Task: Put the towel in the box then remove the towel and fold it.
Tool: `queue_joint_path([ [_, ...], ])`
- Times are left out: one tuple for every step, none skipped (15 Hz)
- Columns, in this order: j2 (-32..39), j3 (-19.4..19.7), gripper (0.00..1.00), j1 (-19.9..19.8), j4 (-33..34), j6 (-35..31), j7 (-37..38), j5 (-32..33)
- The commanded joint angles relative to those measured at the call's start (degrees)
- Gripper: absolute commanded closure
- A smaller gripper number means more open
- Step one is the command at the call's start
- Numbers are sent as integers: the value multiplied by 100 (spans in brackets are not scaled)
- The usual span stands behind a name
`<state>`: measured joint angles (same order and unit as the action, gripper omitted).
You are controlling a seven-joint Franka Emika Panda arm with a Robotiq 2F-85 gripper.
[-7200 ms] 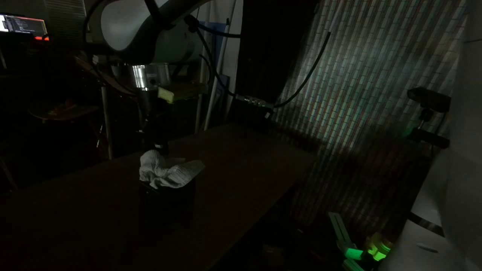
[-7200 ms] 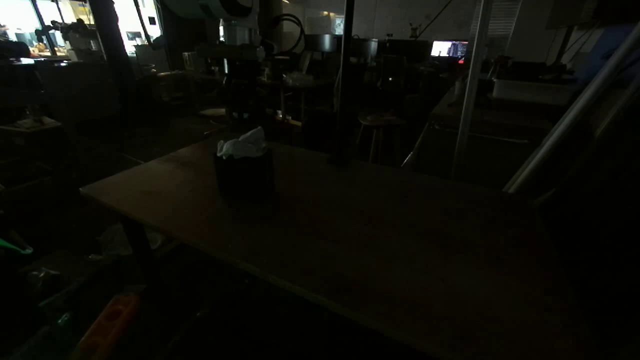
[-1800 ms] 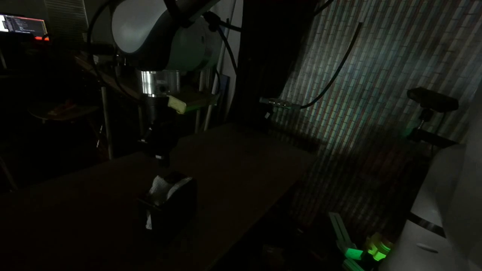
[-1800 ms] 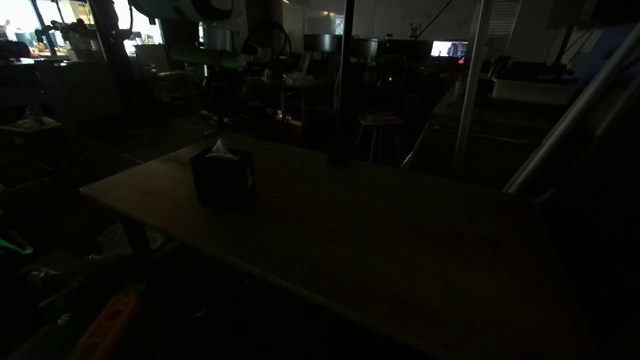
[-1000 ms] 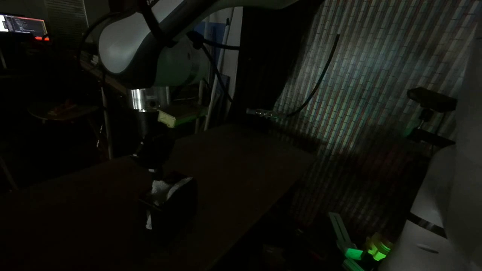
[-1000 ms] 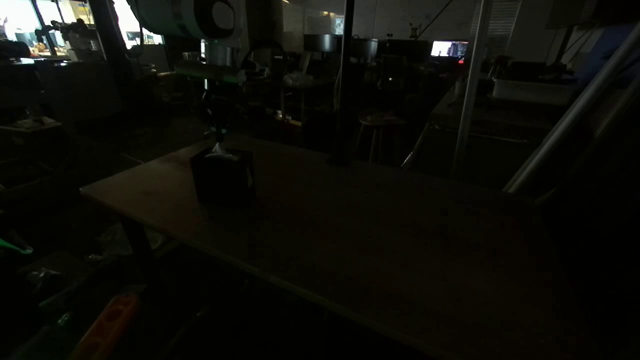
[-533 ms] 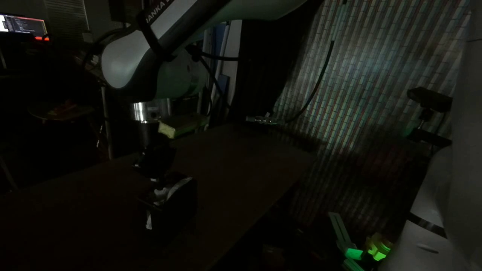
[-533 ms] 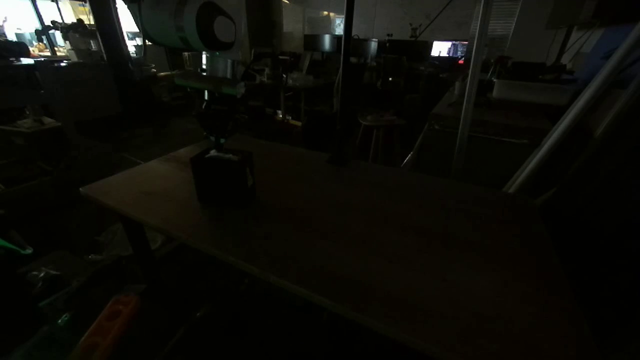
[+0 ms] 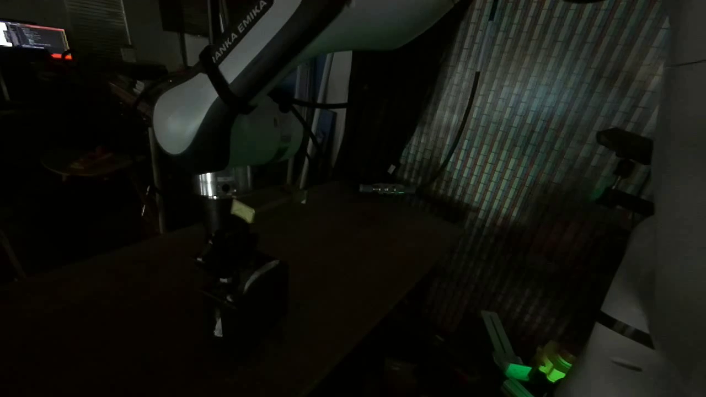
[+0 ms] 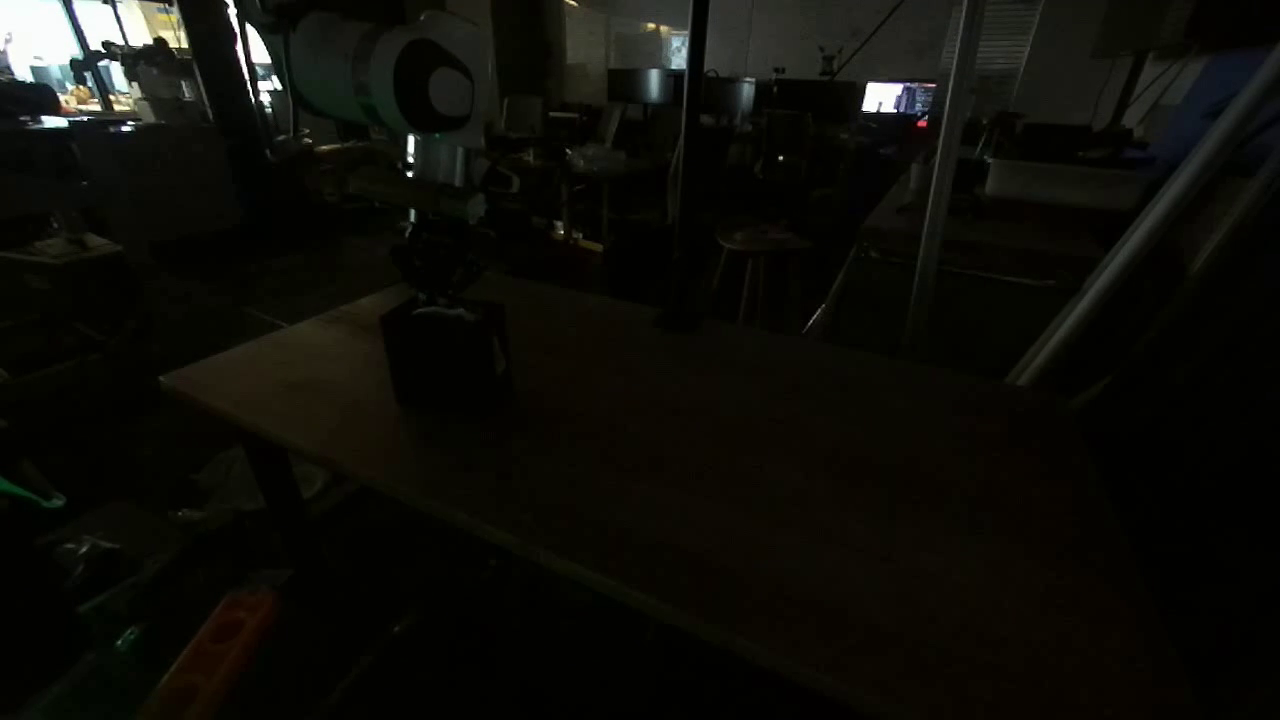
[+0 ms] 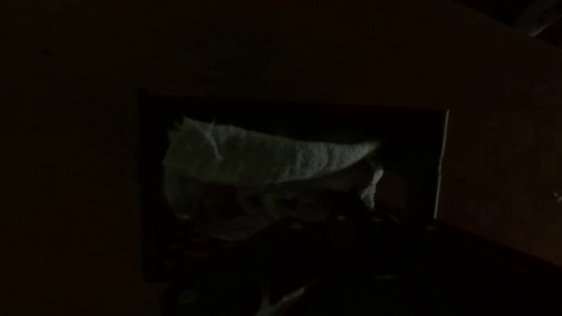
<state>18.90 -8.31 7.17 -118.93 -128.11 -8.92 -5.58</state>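
The scene is very dark. The black box (image 9: pixel 267 314) stands on the table and shows in both exterior views (image 10: pixel 450 365). The white towel (image 11: pixel 272 158) lies crumpled inside it, below the box rim (image 11: pixel 441 166) in the wrist view. In an exterior view only a pale edge of the towel (image 9: pixel 259 275) shows at the box's mouth. A pale strip shows at the box's side. My gripper (image 11: pixel 342 206) points down with its tips at the box's mouth, against or just above the towel. The fingers look together, with no towel visibly between them. The tips are mostly hidden.
The box stands on a dark table (image 9: pixel 353 237), near its end in an exterior view (image 10: pixel 300 370). A dark upright post (image 10: pixel 690 200) stands behind the table. A camera on a stand (image 9: pixel 629 149) is at the far right beside the arm's base. An orange part (image 10: pixel 215 640) lies below table level.
The towel stood heaped above the box, then only its peak showed; now it is pushed down inside. The box has shifted and turned slightly. My gripper has descended into the box's mouth.
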Motion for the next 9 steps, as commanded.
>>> queue_joint_path([
  [143,-103,100,-39,-113,-293,-12,-231],
  [205,-117,100,-48,-148,-364,-23,-279],
  [264,-131,100,-56,-168,-442,-34,-329],
  [330,-151,100,-62,-194,-503,-48,-391],
  [391,-166,100,-67,-219,-579,-57,-439],
  [429,-188,100,-79,-249,-646,-70,-509],
  [458,-211,100,-92,-276,-701,-85,-571],
  [474,-232,100,-109,-312,-744,-92,-649],
  [476,-246,100,-121,-334,-773,-94,-699],
])
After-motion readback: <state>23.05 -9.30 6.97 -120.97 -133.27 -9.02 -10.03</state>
